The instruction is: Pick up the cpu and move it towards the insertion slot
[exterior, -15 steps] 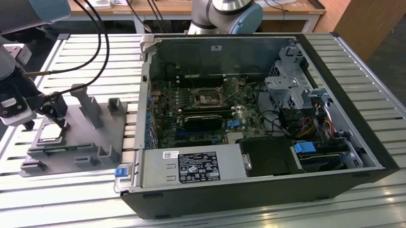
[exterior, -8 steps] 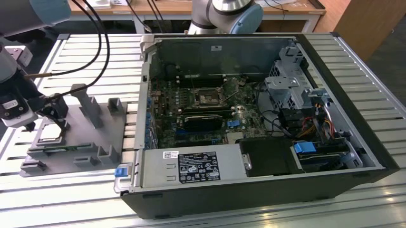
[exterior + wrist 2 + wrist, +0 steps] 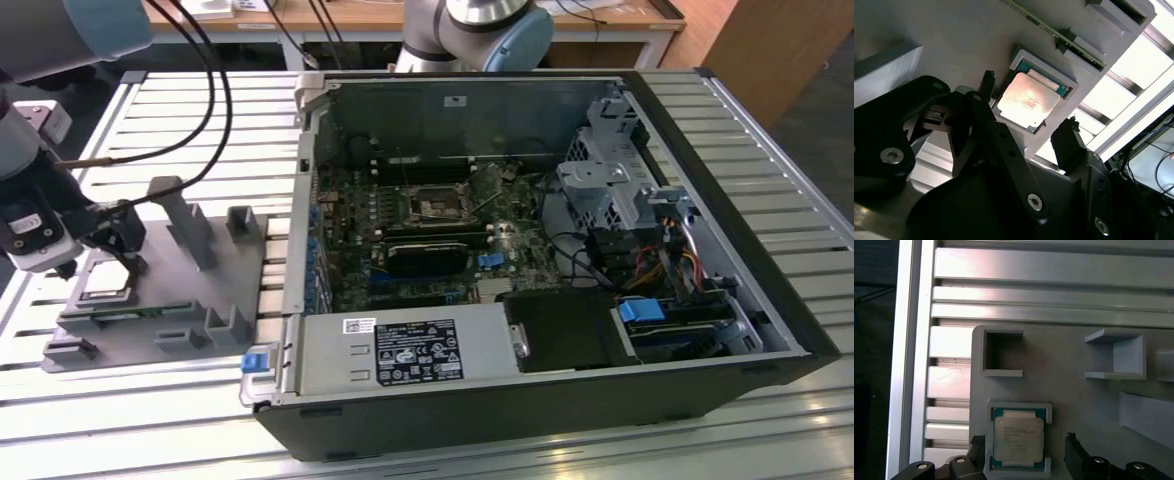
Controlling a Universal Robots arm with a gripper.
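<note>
The gripper (image 3: 1024,439) hangs wide open over the cpu (image 3: 1019,442), with a finger (image 3: 977,444) on each side and a gap between each and the chip. It holds nothing. The cpu lies flat in its pocket on the grey fixture (image 3: 1079,400), on the desk (image 3: 174,140) at the exterior view's left. The slot (image 3: 438,207) is well apart, inside the open case (image 3: 747,200).

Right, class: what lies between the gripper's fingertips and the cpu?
In the first wrist view, only the fixture's raised pocket rim separates the open gripper from the cpu.
</note>
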